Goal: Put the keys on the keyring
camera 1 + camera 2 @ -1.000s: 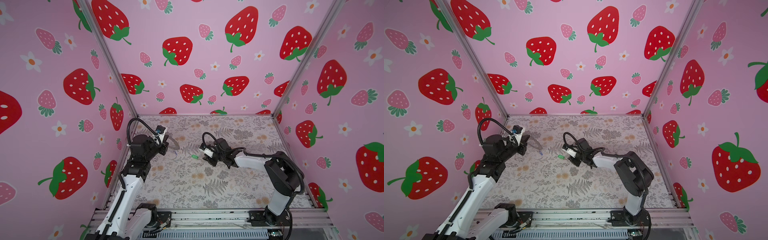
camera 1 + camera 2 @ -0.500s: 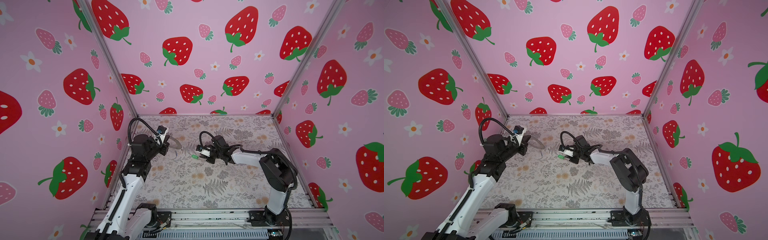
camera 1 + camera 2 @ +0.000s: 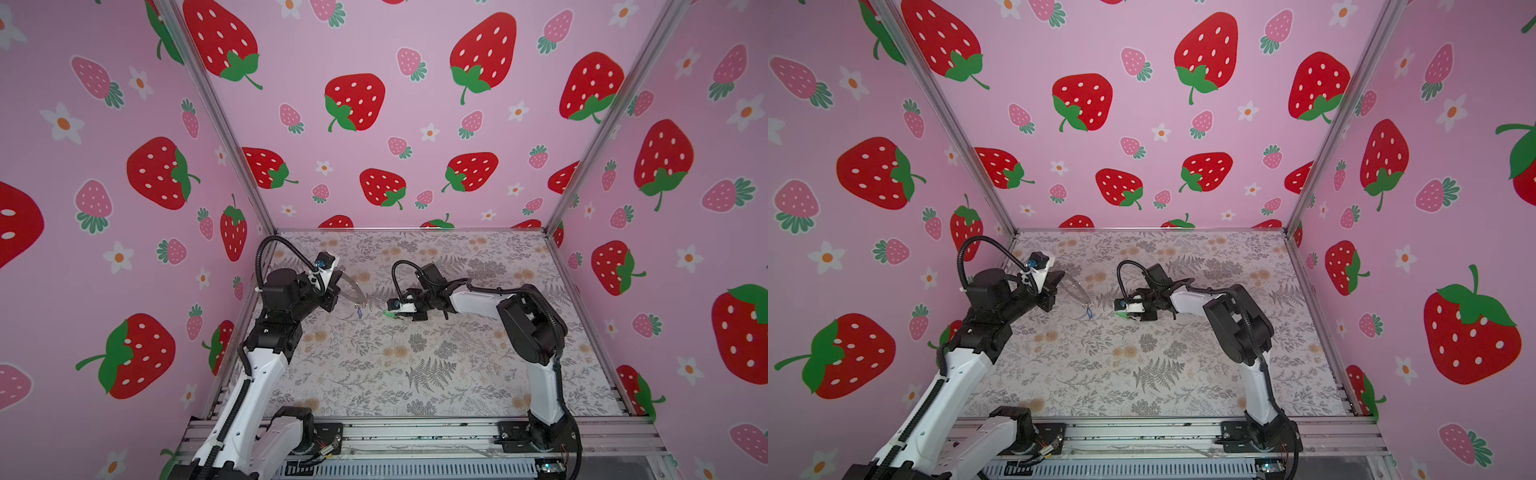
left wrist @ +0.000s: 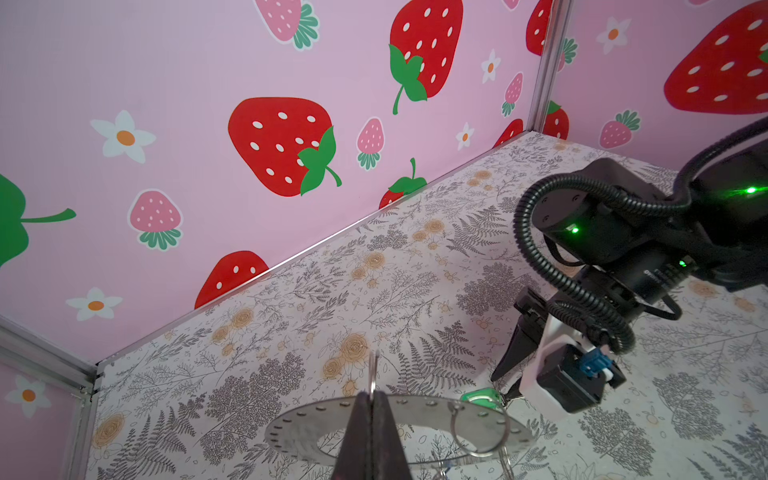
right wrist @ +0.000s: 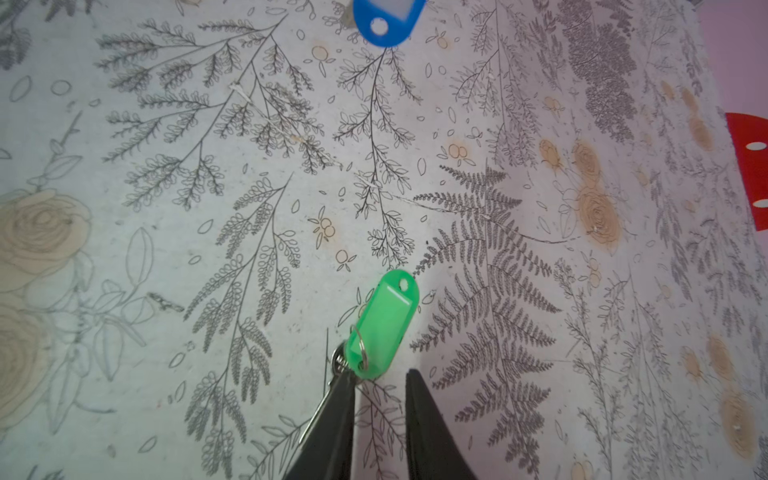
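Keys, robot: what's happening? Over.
Left gripper shut on keyring. Right gripper open, tips at green key. Blue key hangs by the keyring. Nothing in the way.

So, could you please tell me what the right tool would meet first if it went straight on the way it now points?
The green key, right at the tips of the right tool; beyond it, roughly in line, is the blue key, though its height is unclear.
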Controlling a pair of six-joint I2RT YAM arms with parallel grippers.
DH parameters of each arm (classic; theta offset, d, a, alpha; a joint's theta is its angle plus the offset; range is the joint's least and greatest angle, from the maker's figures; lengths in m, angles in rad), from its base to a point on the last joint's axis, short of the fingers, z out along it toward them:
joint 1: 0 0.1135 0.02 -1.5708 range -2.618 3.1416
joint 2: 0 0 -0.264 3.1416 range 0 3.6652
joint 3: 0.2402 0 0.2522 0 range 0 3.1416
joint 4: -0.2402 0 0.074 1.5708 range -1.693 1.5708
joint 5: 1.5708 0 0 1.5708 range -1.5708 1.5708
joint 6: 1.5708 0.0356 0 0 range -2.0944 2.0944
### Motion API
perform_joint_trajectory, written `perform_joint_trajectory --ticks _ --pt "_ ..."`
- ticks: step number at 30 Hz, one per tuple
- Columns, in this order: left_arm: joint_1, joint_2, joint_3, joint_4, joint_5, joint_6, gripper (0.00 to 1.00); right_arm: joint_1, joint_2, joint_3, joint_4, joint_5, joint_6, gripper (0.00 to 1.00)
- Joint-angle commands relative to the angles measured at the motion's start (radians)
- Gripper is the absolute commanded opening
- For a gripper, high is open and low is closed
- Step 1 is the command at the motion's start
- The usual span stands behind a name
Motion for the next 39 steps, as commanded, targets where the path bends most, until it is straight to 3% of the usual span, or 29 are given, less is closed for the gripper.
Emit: perform_joint_trajectory --ticks 1,20,39 --pt "-0.005 -0.014 0.024 0.044 0.031 0.01 0.0 -0.006 0.018 0.031 -0.067 -0.061 -0.061 0.25" --pt "-0.005 -0.006 0.018 0.044 0.032 0.008 0.0 -0.005 0.067 0.071 -0.081 -0.063 -0.049 0.21" --pt "-0.006 -0.001 0.021 0.044 0.03 0.011 0.0 -0.005 0.067 0.074 -0.1 -0.08 -0.069 0.08"
